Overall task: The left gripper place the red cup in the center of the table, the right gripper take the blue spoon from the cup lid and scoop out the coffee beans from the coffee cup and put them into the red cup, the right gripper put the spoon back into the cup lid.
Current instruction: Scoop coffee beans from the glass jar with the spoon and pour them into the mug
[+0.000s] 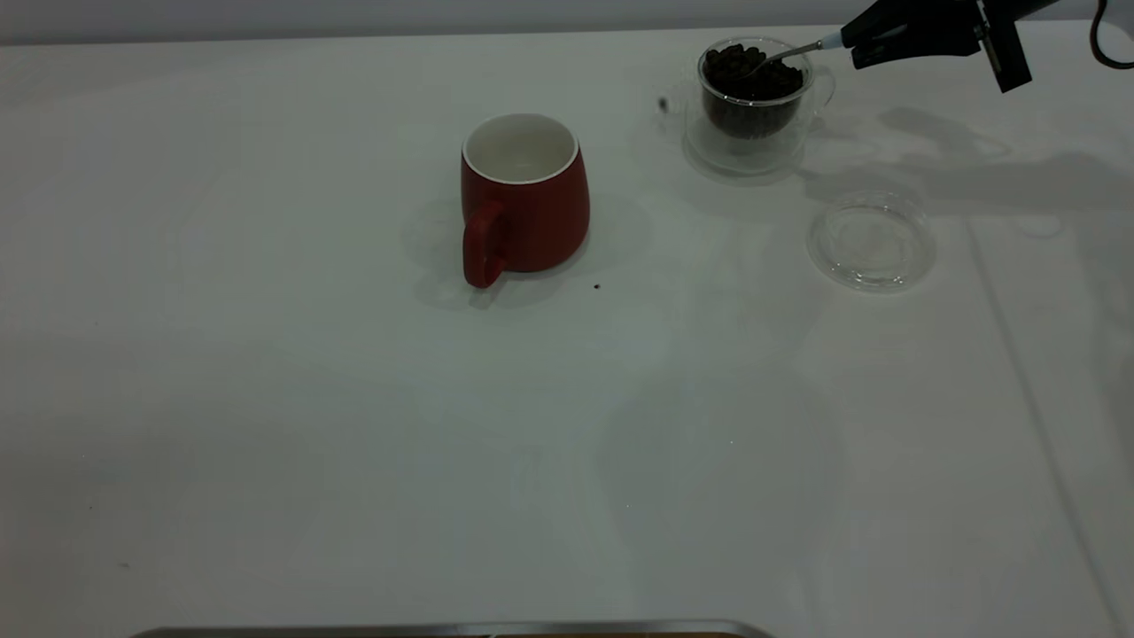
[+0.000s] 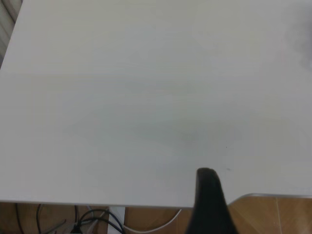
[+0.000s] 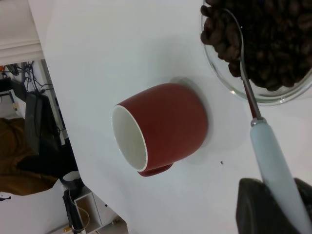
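Scoop step under way – spoon bowl down in the beans

L to R: red cup [image 1: 524, 197] upright mid-table [image 1: 266, 399], empty, ready for beans; coffee cup [image 1: 754, 93] w/ coffee beans [image 1: 751, 75]; right gripper [image 1: 858, 44] clamps blue spoon [image 1: 788, 51] by its handle – cup lid [image 1: 872, 239] bare nearby; left jaws: open, empty
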Action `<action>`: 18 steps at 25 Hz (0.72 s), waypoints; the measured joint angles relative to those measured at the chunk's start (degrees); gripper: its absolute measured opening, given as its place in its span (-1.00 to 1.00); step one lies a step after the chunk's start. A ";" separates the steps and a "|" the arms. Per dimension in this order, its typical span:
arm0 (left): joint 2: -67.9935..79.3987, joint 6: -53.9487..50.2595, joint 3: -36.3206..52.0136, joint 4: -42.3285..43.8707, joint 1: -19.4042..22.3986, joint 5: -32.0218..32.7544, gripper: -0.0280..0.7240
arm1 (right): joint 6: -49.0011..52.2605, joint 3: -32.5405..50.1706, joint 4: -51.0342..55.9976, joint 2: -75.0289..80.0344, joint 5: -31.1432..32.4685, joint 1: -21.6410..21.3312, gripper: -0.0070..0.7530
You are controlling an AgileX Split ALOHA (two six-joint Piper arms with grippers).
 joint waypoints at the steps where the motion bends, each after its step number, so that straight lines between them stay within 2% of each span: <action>1: 0.00 0.00 0.00 0.00 0.00 0.00 0.65 | -0.20 0.00 0.00 0.00 0.00 -0.32 -0.70; 18: 0.00 0.00 0.00 0.00 0.00 0.00 0.65 | -4.07 0.00 5.82 0.00 0.00 -1.50 -0.70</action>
